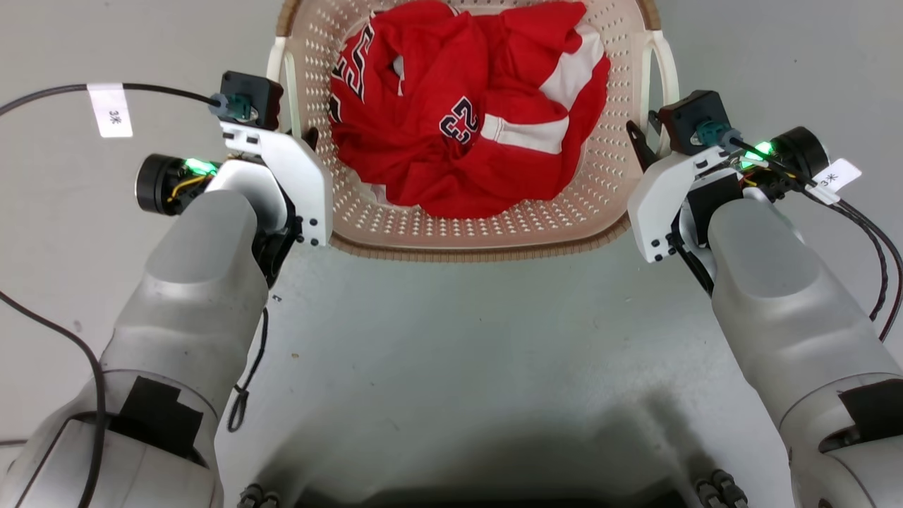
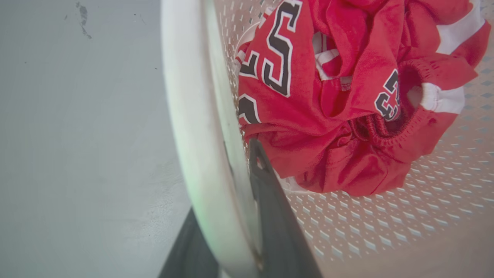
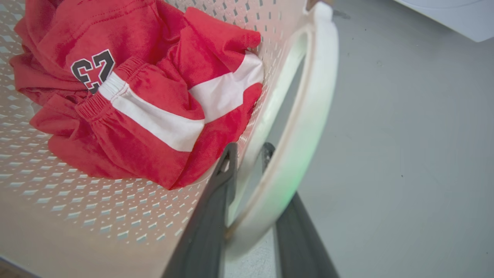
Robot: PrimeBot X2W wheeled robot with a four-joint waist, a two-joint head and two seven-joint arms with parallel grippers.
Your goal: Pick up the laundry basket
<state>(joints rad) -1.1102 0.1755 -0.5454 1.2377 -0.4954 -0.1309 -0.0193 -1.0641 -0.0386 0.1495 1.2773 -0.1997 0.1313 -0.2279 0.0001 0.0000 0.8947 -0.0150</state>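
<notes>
The laundry basket (image 1: 600,190) stands at the top middle of the head view, cream and perforated with a brown rim, holding red jerseys (image 1: 465,106) with white stripes and numbers. My left gripper (image 1: 302,130) is at its left loop handle (image 1: 279,67). In the left wrist view the white handle (image 2: 189,116) runs between my fingers (image 2: 270,208), with one finger inside the basket wall (image 2: 386,224). My right gripper (image 1: 647,137) is at the right handle (image 1: 667,63). In the right wrist view its fingers (image 3: 208,224) close narrowly around the handle (image 3: 308,116) and wall (image 3: 77,200).
Grey floor (image 1: 451,339) surrounds the basket. Black cables with white tags (image 1: 111,109) trail from both wrists. A white appliance corner (image 3: 455,15) lies beyond the right handle. The robot's dark base (image 1: 480,487) sits at the bottom edge.
</notes>
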